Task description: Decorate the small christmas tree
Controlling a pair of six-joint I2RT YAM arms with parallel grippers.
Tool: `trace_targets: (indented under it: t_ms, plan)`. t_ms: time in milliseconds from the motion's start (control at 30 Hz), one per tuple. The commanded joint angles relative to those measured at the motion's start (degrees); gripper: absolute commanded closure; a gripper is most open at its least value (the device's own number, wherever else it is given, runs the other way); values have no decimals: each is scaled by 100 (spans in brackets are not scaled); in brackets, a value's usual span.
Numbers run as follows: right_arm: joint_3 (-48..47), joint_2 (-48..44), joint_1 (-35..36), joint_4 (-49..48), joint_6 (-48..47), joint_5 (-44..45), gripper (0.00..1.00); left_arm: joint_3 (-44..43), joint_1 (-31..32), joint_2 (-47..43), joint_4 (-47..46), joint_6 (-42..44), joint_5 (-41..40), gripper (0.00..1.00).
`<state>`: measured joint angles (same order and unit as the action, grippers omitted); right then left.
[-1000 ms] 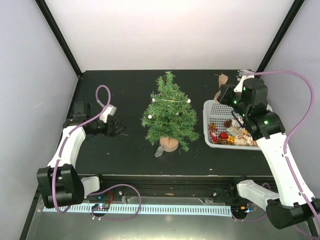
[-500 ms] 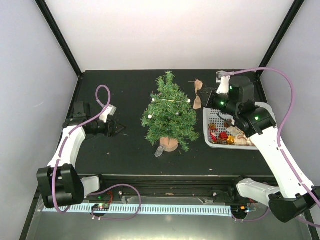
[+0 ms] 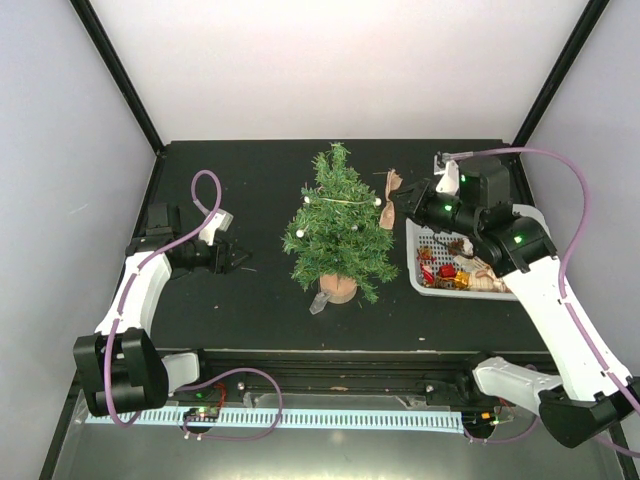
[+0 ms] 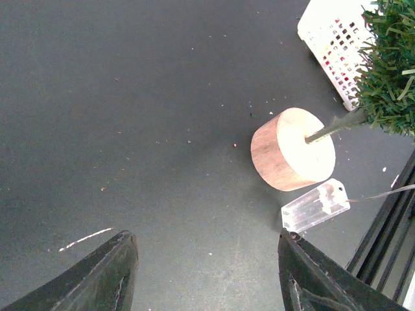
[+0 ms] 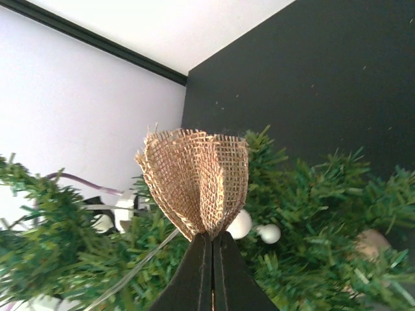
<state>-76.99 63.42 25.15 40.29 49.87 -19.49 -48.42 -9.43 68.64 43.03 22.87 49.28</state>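
One burlap bow (image 5: 194, 181): our right claw (image 5: 212, 236) pinches it at the tree's (image 3: 340, 230) two o'clock. Our left claw (image 4: 206, 240) stands spread.

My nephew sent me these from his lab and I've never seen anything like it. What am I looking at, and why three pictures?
These are two robot arms, the left arm and the right arm, bolted at the near edge of a dark table. The wide picture comes from a fixed camera above and behind them. The other two come from a camera on each wrist. On the table stands a small christmas tree on a round wooden base, with a clear plastic piece beside it, and a white basket of ornaments. The right end effector is shut on a burlap bow, holding it beside the tree's upper branches. The left end effector is open and holds nothing.
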Motion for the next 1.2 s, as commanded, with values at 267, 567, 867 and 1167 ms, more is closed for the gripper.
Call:
trace_targets:
  t_ms: [267, 567, 867, 1167]
  plan:
    - [260, -447, 142, -166, 2015, -414, 99, -170, -41, -112, 17, 93, 150, 40]
    - [623, -538, 495, -377, 2359, -141, 99, -151, -42, -178, 13, 107, 179, 40]
    - [814, -656, 515, -382, 2690, 168, 99, -135, -49, -281, 3, 95, 163, 40]
    - [815, -474, 517, -437, 2723, 184, 99, -131, -47, -322, -4, 103, 170, 40]
